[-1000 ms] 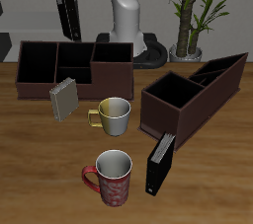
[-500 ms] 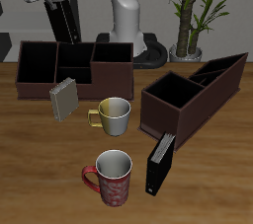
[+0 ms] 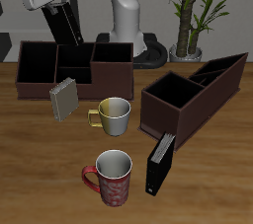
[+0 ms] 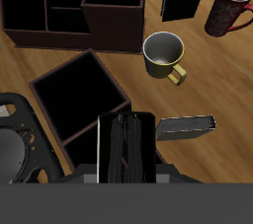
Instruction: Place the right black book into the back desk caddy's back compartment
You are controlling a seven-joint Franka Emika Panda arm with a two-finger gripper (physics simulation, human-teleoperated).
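gripper [image 3: 61, 6] clamping right black book [image 3: 63, 21], long axis vertical, above back desk caddy [image 3: 40, 82]

Two black books [image 3: 65, 21] [image 3: 159, 163], one grey book [image 3: 63, 99], two caddies [image 3: 54, 62] [image 3: 193, 94] (both dark-brown), two mugs [image 3: 115, 116] [image 3: 112, 177].

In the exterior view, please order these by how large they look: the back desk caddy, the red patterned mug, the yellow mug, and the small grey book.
1. Back desk caddy, clearly largest.
2. Red patterned mug.
3. Yellow mug, close to the red one, which stands nearer the camera, so their true order is unsure.
4. Small grey book.
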